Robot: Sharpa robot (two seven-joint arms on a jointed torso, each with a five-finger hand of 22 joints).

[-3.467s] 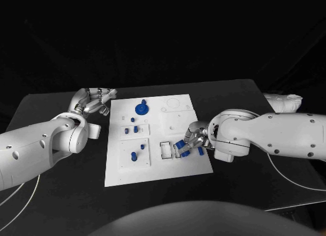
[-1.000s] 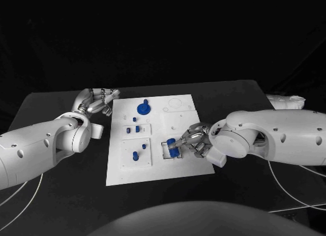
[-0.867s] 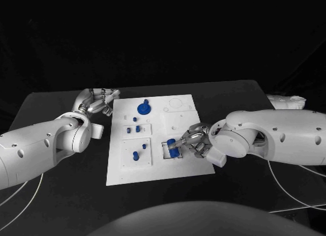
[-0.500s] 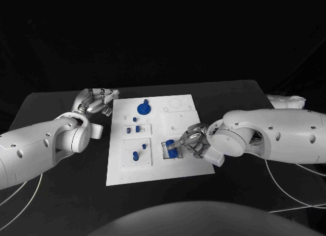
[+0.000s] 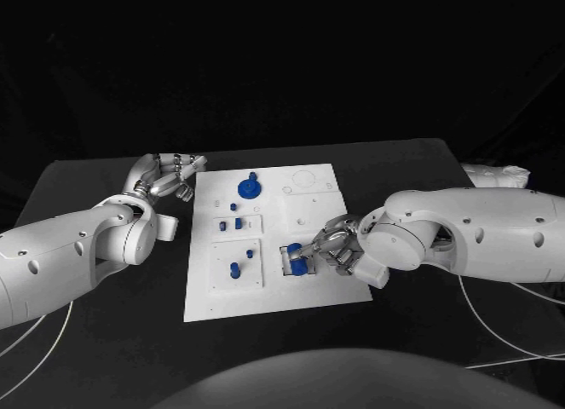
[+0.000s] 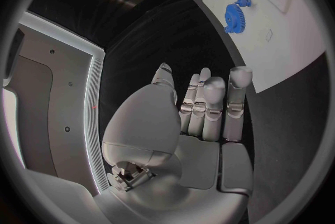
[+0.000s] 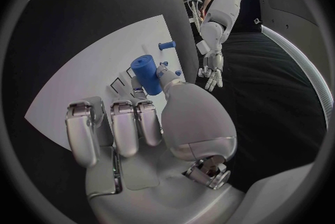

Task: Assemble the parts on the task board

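Right hand [image 5: 329, 250] is over the near right part of the board [image 5: 319, 285], fingers closed round a blue cylinder [image 7: 147, 81]; in the right wrist view the cylinder sits between the thumb and the other fingers, upright-ish, its flat top showing. From the head camera the same piece [image 5: 297, 254] is at the small rectangular pocket [image 5: 286, 261] on the board, touching or just above it; can't tell if it is seated.

Left hand [image 5: 168, 175] is held in the air above the counter [image 5: 98, 183] just beside the board's far left corner, fingers straight and close together, holding nothing, not touching the board as far as I can see.

Other parts on the board: gear [image 5: 246, 187] near the far edge, two small blocks [image 5: 229, 225] mid-left, another peg [image 5: 232, 271] nearer the robot.

Handling, judged: the cylinder looks like rigid plastic, light, smooth, so it may slip or twist in a pinch. Best taken on its round side near the top, leaving the lower end free to enter the pocket. Board is thin and may slide if pushed sideways.

Hard to see: the cylinder's lower end and the pocket's inside are covered by the fingers; the holes on the board's far right are faint.
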